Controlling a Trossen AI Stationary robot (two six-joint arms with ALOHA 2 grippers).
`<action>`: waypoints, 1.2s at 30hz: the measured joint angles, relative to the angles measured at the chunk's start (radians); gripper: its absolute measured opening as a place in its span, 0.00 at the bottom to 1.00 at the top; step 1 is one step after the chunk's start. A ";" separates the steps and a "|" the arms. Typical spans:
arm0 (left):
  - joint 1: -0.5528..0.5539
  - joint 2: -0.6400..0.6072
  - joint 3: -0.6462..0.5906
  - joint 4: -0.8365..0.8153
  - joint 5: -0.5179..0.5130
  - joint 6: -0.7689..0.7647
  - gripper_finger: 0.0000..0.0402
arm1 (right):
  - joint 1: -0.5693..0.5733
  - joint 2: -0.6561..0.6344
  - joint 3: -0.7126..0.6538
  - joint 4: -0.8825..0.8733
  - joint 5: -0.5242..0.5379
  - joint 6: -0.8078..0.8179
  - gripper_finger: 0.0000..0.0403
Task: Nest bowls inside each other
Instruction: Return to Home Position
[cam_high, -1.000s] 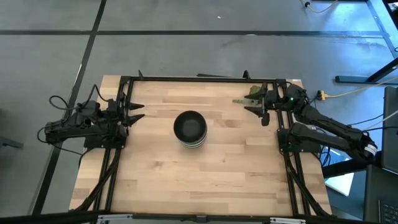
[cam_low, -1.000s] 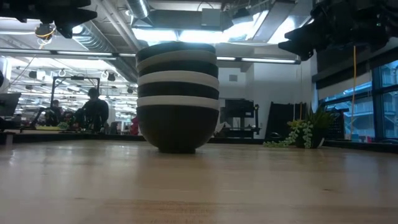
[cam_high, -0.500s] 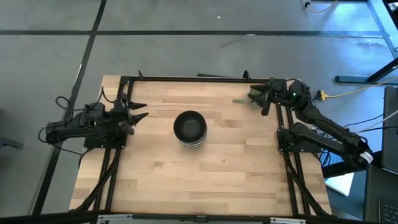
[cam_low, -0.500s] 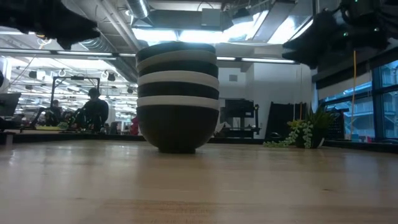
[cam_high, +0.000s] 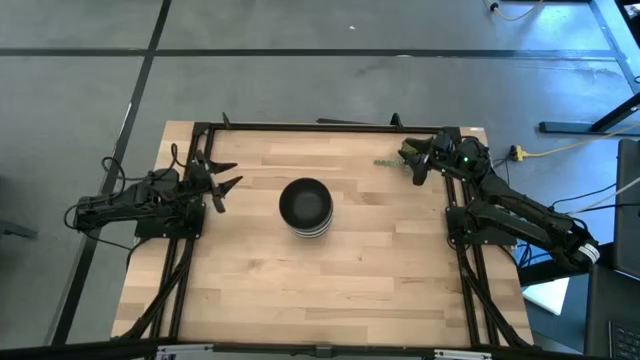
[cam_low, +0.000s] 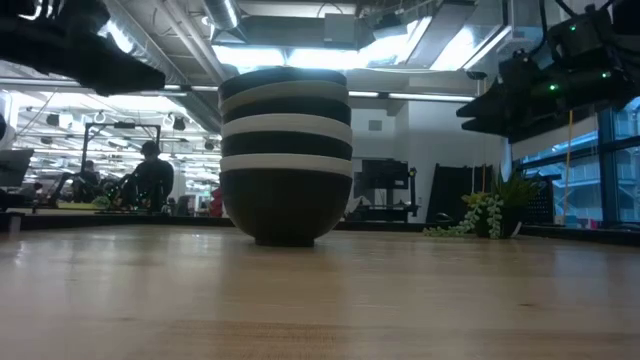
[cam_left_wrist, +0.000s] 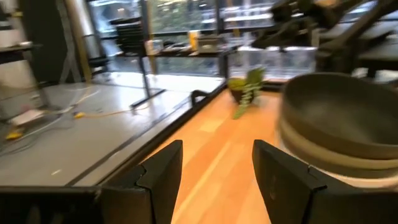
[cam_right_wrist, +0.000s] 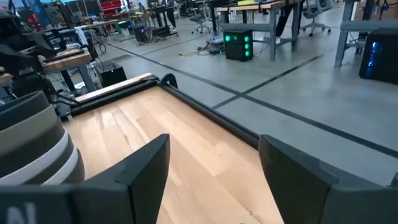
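Observation:
The bowls are nested in one stack in the middle of the table, black and white rims alternating, with a black bowl at the bottom resting on the wood. The stack also shows in the left wrist view and the right wrist view. My left gripper hovers open at the table's left side, pointing at the stack. My right gripper hovers open at the far right corner, beside the plant sprig. Neither touches anything.
A small green plant sprig lies near the far right corner, also seen in the low view. A black metal frame runs along the far edge and both sides. Bare wood lies around the stack on every side.
Both grippers have come down, as the low view shows. The left one has edged a little toward the stack. The right one has shifted toward the far edge and turned. The stack of bowls has stayed still.

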 joint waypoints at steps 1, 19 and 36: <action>0.000 0.000 -0.005 0.000 -0.026 -0.001 0.47 | 0.000 0.000 -0.001 0.000 0.000 0.007 0.62; 0.000 0.000 -0.024 -0.001 -0.040 -0.003 0.47 | 0.000 0.000 -0.001 -0.003 0.000 0.019 0.62; 0.000 0.000 -0.024 -0.001 -0.040 -0.002 0.47 | 0.000 0.000 -0.001 -0.003 0.000 0.017 0.62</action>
